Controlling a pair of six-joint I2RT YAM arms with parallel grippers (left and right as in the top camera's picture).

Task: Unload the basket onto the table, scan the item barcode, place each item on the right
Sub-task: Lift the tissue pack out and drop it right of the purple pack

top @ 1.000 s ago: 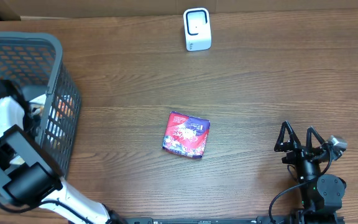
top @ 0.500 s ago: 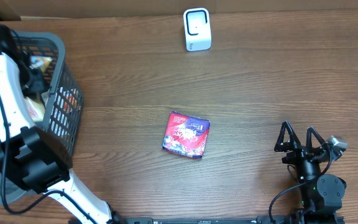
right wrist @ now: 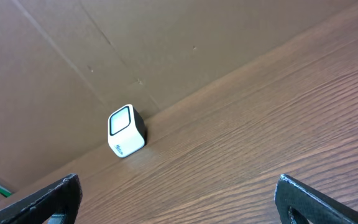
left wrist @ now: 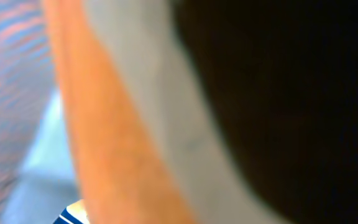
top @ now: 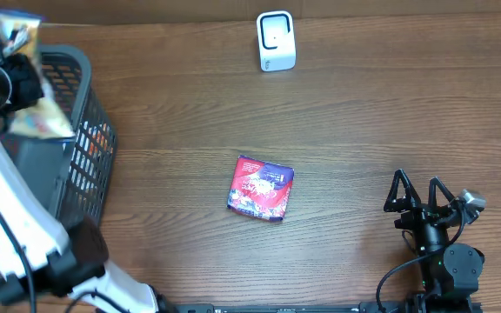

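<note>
I have the basket [top: 81,130] at the left edge of the desk [top: 364,113], and a pouch [top: 33,109] hangs over its back part in the left jaws. The scanner [top: 276,41] stands back centre. A packet [top: 261,188] lies mid-desk before it. The right jaws sit front right, well apart from both.

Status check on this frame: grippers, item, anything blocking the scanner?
Left gripper shut on snack packet, above basket. Right gripper open, empty, near table edge. Scanner upright at far edge, nothing before it; red pouch flat mid-table.
</note>
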